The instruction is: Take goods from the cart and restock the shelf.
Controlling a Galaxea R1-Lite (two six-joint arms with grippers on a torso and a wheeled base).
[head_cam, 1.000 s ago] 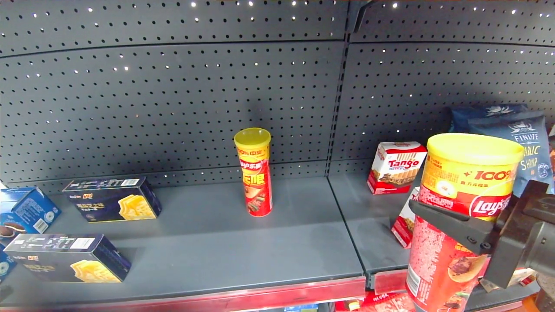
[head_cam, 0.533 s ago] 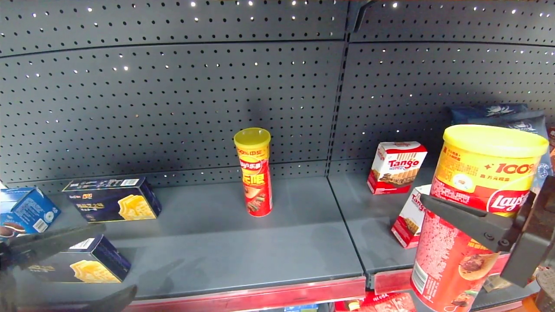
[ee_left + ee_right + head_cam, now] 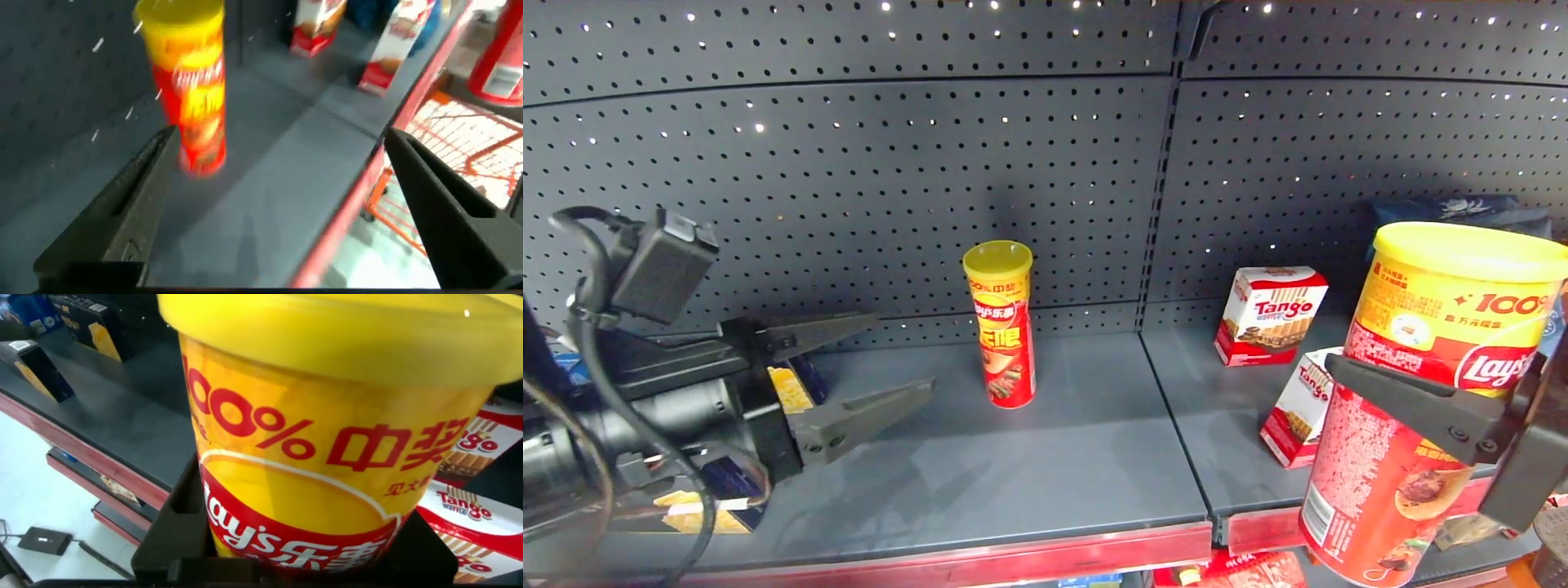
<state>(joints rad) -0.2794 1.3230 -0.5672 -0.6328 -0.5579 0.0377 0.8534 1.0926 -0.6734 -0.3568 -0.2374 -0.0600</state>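
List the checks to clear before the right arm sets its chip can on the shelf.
1. Grip: right gripper jaws shut on the held can: ok.
2. Landing spot: bare shelf between the standing can and the wafer boxes: ok.
3. Other arm: left gripper, jaws open and empty, apart from the standing can: ok.
4. Base of held can above the shelf's red front edge: cannot tell.
5. Clearance to the nearer wafer box: cannot tell.

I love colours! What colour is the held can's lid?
Yellow lid, best in right wrist view.
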